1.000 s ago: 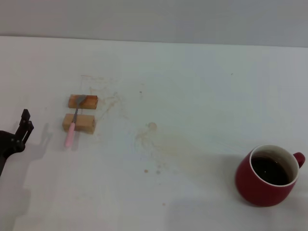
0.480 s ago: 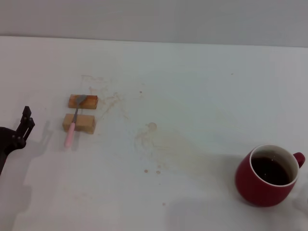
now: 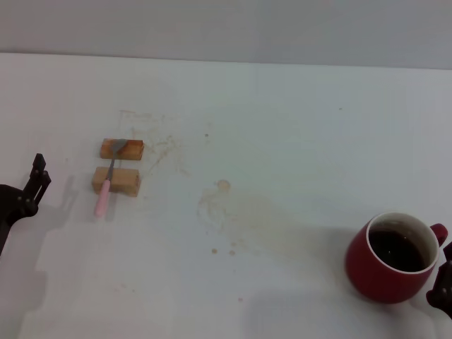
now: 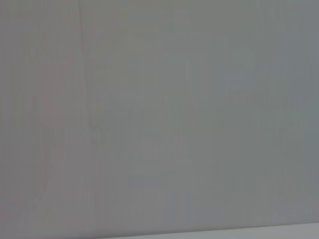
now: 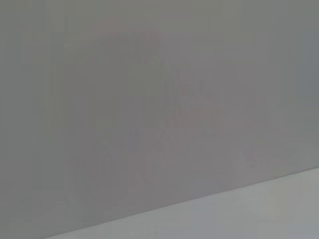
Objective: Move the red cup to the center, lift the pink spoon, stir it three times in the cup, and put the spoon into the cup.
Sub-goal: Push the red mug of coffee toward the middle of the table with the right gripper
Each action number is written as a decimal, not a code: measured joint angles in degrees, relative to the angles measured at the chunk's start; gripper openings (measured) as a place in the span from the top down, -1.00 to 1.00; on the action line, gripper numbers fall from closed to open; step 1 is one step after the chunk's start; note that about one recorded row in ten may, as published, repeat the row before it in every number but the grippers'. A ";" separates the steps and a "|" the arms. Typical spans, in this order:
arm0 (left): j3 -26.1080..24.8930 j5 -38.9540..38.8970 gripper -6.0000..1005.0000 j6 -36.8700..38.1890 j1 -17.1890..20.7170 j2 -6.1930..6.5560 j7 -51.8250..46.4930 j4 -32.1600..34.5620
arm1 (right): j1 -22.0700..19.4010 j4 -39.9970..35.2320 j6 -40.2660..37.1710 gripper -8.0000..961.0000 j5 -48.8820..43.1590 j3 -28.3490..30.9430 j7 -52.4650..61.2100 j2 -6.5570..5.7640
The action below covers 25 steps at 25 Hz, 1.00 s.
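Right gripper [image 3: 443,286] just beside the cup [image 3: 390,257] at the table's [image 3: 282,127] near-right edge (only partly in view, fingers: can't tell). Step one, cup not yet gripped. Next: get round it w/o slopping. Spoon [image 3: 107,180] lies across two blocks [image 3: 117,164]; left gripper [image 3: 35,182] idles nearby.

The glossy red cup [image 3: 389,260] of dark liquid stands upright near right; the pink spoon [image 3: 107,182] lies far left.

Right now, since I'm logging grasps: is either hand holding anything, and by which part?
Nothing is held. The left hand hangs apart from the pink-handled metal spoon; the right hand is beside the glossy red ceramic cup.
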 joint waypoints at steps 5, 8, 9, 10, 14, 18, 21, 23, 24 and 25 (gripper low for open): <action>0.00 -0.02 -0.61 0.09 0.00 0.00 0.05 0.00 | 0.02 -0.03 1.24 0.99 0.00 0.16 0.00 0.00; 0.00 -0.02 -0.61 0.11 0.00 0.00 0.05 0.00 | 0.34 -0.13 1.79 0.99 0.00 0.22 0.00 -0.01; 0.00 -0.02 -0.61 0.11 0.01 0.00 0.05 0.00 | 0.47 -0.15 2.05 0.98 0.00 0.19 0.00 0.00; 0.00 -0.02 -0.61 0.12 0.06 0.00 0.06 0.00 | 0.55 -0.17 2.40 0.98 0.00 0.19 0.00 0.00; 0.00 -0.01 -0.61 0.22 0.29 0.00 0.08 0.00 | 1.26 -0.26 4.19 0.98 -0.01 0.31 0.01 0.00; 0.00 -0.01 -0.61 0.30 0.46 0.00 0.07 0.00 | 2.04 -0.33 5.61 0.98 -0.07 0.34 0.16 0.00; 0.00 -0.01 -0.61 0.32 0.56 0.00 0.07 0.00 | 2.58 -0.36 6.26 0.99 -0.17 0.34 0.30 0.00; 0.00 -0.01 -0.61 0.32 0.61 0.00 0.10 0.00 | 2.94 -0.37 6.73 0.99 -0.22 0.34 0.36 0.00; 0.00 -0.01 -0.61 0.32 0.62 0.00 0.12 0.00 | 3.10 -0.37 6.88 0.99 -0.23 0.34 0.40 0.00; 0.00 -0.01 -0.61 0.33 0.62 0.00 0.14 0.02 | 3.27 -0.37 7.00 0.98 -0.23 0.34 0.43 0.00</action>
